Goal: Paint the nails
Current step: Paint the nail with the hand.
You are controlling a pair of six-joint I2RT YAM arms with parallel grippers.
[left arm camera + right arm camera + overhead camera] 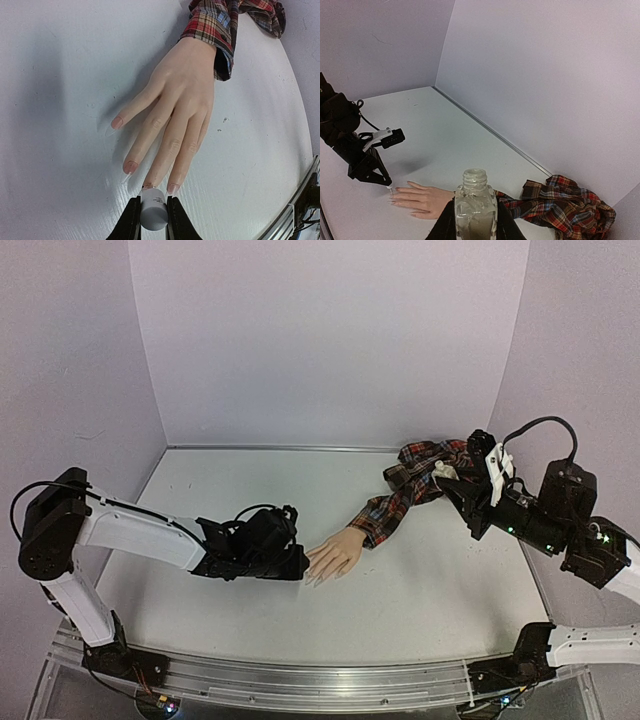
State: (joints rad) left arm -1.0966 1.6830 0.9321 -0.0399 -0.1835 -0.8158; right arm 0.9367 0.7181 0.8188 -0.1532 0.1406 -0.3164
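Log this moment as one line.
left gripper shut on white cylindrical cap at nails of skin-coloured mannequin hand | right gripper shut on uncapped clear glass bottle, upright

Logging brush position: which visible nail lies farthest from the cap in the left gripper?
The nail on the finger splayed apart, leftmost in the left wrist view. The other three visible ones lie nearer the white cap held by the left gripper.

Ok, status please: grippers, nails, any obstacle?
Left gripper shut on white cap, at the nails. Right gripper shut on open bottle. Nothing blocks the mannequin hand.
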